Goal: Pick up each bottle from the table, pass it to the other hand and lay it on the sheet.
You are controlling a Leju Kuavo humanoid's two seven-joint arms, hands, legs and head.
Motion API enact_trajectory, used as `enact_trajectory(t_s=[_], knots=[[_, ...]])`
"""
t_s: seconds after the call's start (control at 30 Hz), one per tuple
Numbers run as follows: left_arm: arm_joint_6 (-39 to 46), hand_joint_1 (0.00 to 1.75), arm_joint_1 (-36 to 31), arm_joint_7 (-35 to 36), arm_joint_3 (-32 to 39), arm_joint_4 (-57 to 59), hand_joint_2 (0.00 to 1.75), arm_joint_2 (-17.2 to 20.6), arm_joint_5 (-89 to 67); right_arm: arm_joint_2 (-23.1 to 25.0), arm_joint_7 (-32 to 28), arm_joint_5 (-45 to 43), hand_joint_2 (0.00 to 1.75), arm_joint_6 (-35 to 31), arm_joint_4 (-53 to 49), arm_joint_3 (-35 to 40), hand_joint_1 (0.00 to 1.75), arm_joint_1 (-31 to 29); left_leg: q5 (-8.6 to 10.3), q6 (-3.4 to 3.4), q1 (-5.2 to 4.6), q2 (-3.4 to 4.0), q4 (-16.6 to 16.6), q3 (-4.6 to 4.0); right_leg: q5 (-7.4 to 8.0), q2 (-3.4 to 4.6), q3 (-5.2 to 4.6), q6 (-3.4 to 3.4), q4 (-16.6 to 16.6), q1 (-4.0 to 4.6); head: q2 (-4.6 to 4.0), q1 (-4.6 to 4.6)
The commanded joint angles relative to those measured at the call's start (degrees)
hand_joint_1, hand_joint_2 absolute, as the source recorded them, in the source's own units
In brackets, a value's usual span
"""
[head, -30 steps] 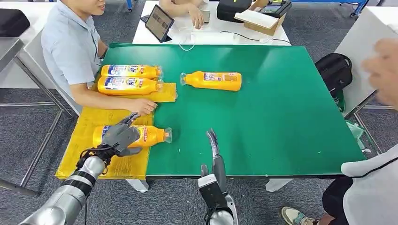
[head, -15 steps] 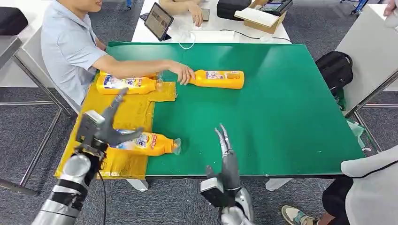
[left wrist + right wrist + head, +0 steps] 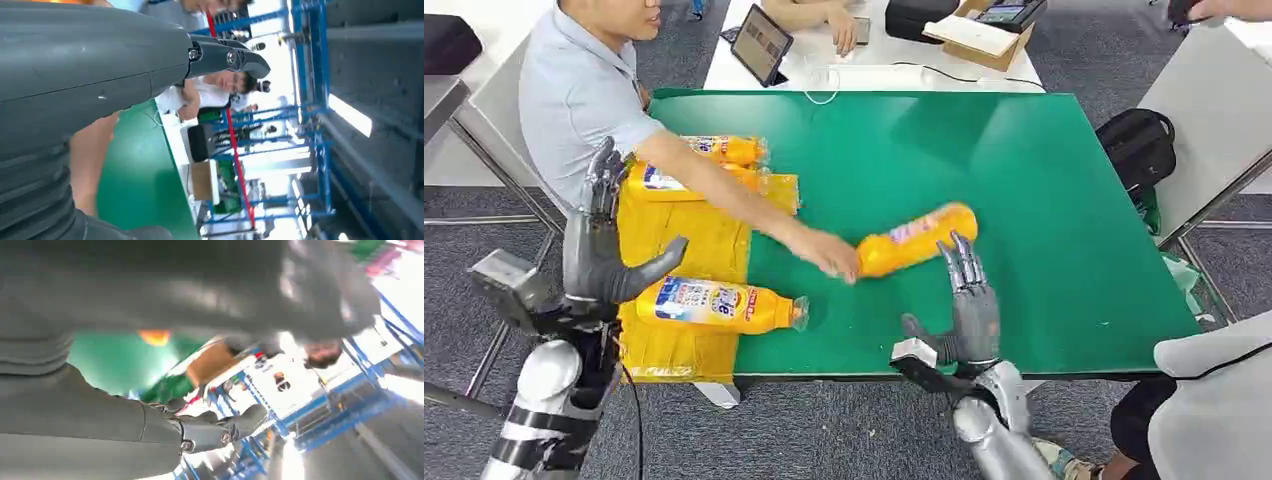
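An orange bottle point(image 3: 916, 238) lies tilted on the green tabletop point(image 3: 1044, 200), its neck end in a person's hand point(image 3: 829, 254) that reaches across from the yellow sheet point(image 3: 694, 240). Just beside this bottle's far end, the right robot hand point(image 3: 964, 305) stands upright with fingers spread, holding nothing. Toward the sheet from that bottle, a second bottle point(image 3: 724, 303) lies on its side, body on the sheet and cap over the green. Two more bottles point(image 3: 724, 150) lie at the sheet's far end, partly behind the person's arm. The left robot hand point(image 3: 604, 245) is raised beside the sheet's outer edge, fingers apart and empty.
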Motion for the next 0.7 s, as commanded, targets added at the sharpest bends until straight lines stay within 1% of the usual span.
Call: enact_trajectory(t_s=[0.03, 0.1, 0.13, 0.23, 0.27, 0.37, 0.43, 0.5, 0.6, 0.7], knots=[[9.9, 0.0, 12.1, -5.2, -1.4, -8.5, 1.75, -4.2, -1.7, -4.9, 8.1, 31.9, 1.75, -0.2, 25.7, -20.9, 0.0, -12.1, 0.0, -0.01, 0.0, 0.0, 0.0, 0.09, 0.01, -0.01, 0.1, -0.05, -0.1, 0.01, 0.0, 0.0], [10.3, 0.0, 12.5, -5.3, -2.5, -8.3, 1.75, -4.3, -2.1, -5.6, 8.6, 34.2, 1.75, -0.2, 28.3, -20.6, 0.0, -13.4, -0.04, -0.02, 0.01, 0.03, 0.0, 0.11, -0.01, 0.03, 0.13, -0.07, -0.1, 0.01, 0.0, 0.0], [11.7, 0.0, 11.7, -5.6, -3.9, -7.3, 1.75, -4.0, -4.2, -5.7, 9.3, 36.2, 1.75, -0.2, 31.9, -21.1, 0.0, -15.7, -0.02, -0.02, 0.01, 0.02, 0.0, 0.05, 0.0, 0.01, 0.09, -0.06, -0.1, 0.02, 0.0, 0.0], [12.8, 0.0, 10.7, -5.6, -4.8, -5.8, 1.75, -4.0, -5.1, -5.5, 10.5, 37.9, 1.75, -0.2, 35.7, -20.4, 0.0, -18.4, -0.01, -0.04, -0.04, 0.05, 0.0, 0.05, 0.02, 0.04, 0.06, -0.08, 0.0, -0.01, 0.0, -0.02], [12.9, 0.0, 10.2, -5.4, -5.5, -5.1, 1.75, -4.0, -5.5, -5.3, 11.5, 39.8, 1.75, -0.2, 37.3, -19.5, 0.0, -19.5, -0.03, -0.07, -0.03, 0.14, 0.0, 0.1, 0.02, 0.13, 0.08, -0.14, 0.0, 0.0, 0.0, 0.0], [13.3, 0.0, 9.0, -5.0, -6.4, -3.5, 1.75, -4.5, -5.4, -4.5, 12.6, 40.4, 1.75, -0.2, 43.0, -17.8, 0.0, -22.8, -0.01, -0.07, -0.02, 0.1, 0.0, 0.05, 0.03, 0.09, 0.04, -0.1, 0.0, 0.02, 0.0, -0.02], [13.3, 0.0, 9.0, -5.0, -6.4, -3.5, 1.75, -4.5, -5.4, -4.5, 12.6, 40.4, 1.75, -0.2, 43.0, -17.8, 0.0, -22.8, -0.02, -0.08, -0.02, 0.14, 0.0, 0.09, 0.02, 0.13, 0.04, -0.14, 0.0, 0.02, 0.0, -0.02], [15.5, 0.0, 8.3, -5.8, -7.3, -2.7, 1.75, -4.9, -7.8, -3.9, 13.1, 41.8, 1.75, -0.1, 47.5, -15.0, 0.0, -24.9, -0.01, -0.08, 0.01, 0.02, 0.0, 0.08, -0.01, 0.01, 0.08, -0.13, 0.0, 0.04, 0.0, -0.02], [15.0, 0.0, 7.9, -5.8, -8.8, -3.0, 1.75, -5.2, -7.5, -2.8, 12.7, 41.9, 1.75, 1.3, 49.1, -13.5, 0.0, -26.1, -0.03, -0.06, 0.01, 0.16, 0.0, 0.09, 0.01, 0.14, 0.05, -0.1, 0.0, 0.03, 0.0, -0.02], [15.4, 0.0, 7.7, -6.6, -9.6, -3.3, 1.75, -5.1, -8.2, -2.2, 12.2, 42.6, 1.75, 2.1, 49.7, -12.0, 0.0, -26.5, -0.03, -0.07, -0.01, 0.1, 0.0, 0.06, -0.02, 0.08, 0.03, -0.11, 0.1, 0.02, 0.0, -0.02]])
